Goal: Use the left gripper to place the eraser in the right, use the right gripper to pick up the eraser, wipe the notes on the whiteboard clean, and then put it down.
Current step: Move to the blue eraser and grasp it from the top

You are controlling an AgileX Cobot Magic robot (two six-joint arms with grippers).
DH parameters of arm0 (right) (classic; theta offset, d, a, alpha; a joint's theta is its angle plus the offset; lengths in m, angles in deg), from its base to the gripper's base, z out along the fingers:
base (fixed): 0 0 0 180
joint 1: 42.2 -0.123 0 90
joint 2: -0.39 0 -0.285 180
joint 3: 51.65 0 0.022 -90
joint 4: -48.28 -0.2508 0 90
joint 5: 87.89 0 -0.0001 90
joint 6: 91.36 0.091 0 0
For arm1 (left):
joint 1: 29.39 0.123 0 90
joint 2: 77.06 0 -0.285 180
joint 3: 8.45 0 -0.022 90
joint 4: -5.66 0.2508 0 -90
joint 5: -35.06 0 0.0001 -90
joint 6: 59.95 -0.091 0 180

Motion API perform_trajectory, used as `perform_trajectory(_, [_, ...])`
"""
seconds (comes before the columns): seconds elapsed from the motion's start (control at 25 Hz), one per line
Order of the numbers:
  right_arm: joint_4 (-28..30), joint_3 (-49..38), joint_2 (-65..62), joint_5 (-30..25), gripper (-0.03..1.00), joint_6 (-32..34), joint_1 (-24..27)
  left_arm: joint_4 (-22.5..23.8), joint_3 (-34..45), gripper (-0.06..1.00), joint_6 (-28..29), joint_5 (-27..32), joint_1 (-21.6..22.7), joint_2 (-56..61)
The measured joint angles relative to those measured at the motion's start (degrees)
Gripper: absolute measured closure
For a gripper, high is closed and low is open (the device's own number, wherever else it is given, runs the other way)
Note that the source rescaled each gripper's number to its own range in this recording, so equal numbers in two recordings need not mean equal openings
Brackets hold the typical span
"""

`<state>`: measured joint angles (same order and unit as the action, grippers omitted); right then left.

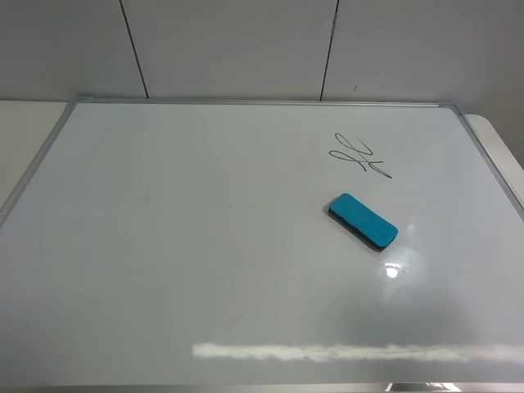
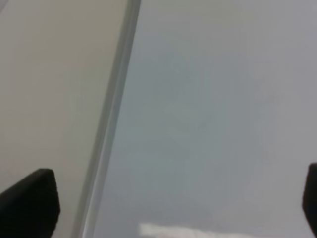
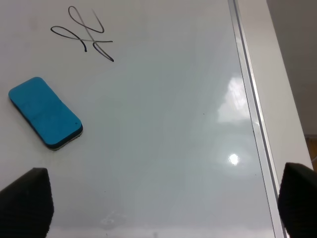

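Eraser flat on glossy whiteboard near notes | left pincer, right pincer wide open, empty | risk: skids when pinched

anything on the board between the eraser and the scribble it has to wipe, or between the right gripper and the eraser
Nothing visible. Only bare whiteboard lies between the eraser and the notes, and in the right wrist view the open right gripper has only board before the eraser.

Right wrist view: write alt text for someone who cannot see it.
A teal eraser lies flat on the whiteboard, apart from a black marker scribble. The right gripper's two dark fingertips frame the view, wide open and empty.
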<state>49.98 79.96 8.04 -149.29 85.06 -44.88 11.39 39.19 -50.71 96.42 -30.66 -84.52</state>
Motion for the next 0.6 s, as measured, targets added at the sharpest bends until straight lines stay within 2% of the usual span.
perform_trajectory(0.6, [0.0, 0.0, 0.0, 0.0, 0.17, 0.0, 0.0, 0.0, 0.0, -0.05, -0.1, -0.2, 1.0, 0.0])
